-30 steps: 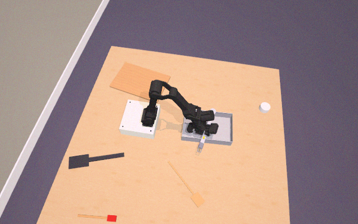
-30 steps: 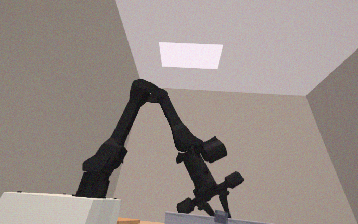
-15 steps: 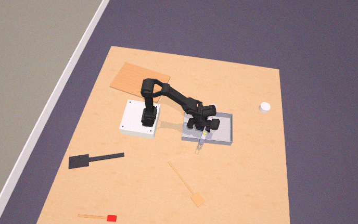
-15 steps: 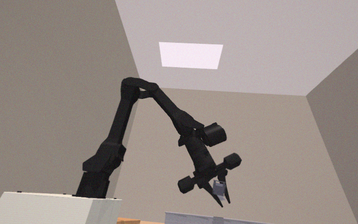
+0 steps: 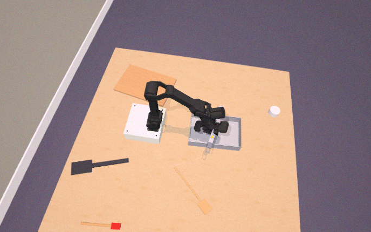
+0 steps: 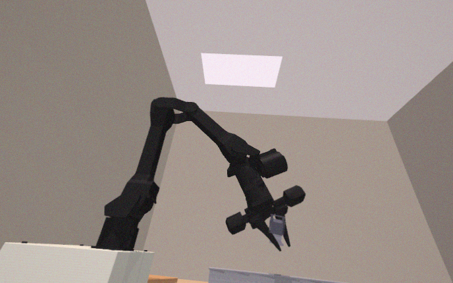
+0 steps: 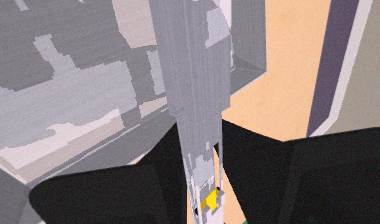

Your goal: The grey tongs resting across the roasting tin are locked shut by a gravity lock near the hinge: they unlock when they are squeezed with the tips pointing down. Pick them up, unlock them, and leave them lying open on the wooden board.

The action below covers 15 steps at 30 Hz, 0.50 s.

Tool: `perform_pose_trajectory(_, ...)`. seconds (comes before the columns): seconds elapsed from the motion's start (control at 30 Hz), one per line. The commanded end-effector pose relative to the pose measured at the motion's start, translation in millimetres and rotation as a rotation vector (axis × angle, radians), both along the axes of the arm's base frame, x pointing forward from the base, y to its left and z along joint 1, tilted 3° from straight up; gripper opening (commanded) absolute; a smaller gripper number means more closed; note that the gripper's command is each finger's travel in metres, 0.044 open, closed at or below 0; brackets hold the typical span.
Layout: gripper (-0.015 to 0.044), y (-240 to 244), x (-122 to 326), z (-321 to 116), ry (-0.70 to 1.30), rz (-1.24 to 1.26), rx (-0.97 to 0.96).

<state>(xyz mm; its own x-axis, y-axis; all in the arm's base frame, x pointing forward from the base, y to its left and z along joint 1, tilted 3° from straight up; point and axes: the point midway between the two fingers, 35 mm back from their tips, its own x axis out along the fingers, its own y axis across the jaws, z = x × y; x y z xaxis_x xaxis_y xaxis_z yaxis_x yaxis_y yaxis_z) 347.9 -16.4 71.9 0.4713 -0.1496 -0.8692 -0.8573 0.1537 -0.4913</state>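
The grey tongs (image 5: 210, 141) (image 6: 276, 225) (image 7: 198, 75) are up in the air, above the roasting tin (image 5: 229, 147) (image 6: 242, 276) (image 7: 249, 30). Their arms look close together. The end with the yellow mark points toward the front in the top view and shows low in the wrist view. My gripper (image 6: 284, 248) (image 7: 195, 123) is shut on the tongs, one finger on each side. Its fingers are mostly hidden in the top view. I cannot tell the tilt of the tongs exactly. The wooden board (image 5: 136, 79) (image 6: 161, 279) lies flat behind the arm's base.
The white base box (image 5: 141, 123) (image 6: 55, 263) stands in front of the board and left of the tin. A white round object (image 5: 274, 111) is at the right. A black spatula (image 5: 81, 166), a wooden spatula (image 5: 205, 206) and a red-headed one (image 5: 115, 225) lie toward the front.
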Motion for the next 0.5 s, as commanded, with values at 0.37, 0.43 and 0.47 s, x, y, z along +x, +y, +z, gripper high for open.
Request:
perform_pose_trajectory(0.37, -0.0150, -0.9, 5.2, 0.1, 0.206, 0.096, 0.002)
perform_pose_trajectory(0.43, -0.0150, -1.1, 5.1, -0.2, 0.237, 0.109, 0.005)
perform_pose_trajectory(0.47, -0.0150, -1.3, 5.0, -0.2, 0.252, 0.116, 0.006)
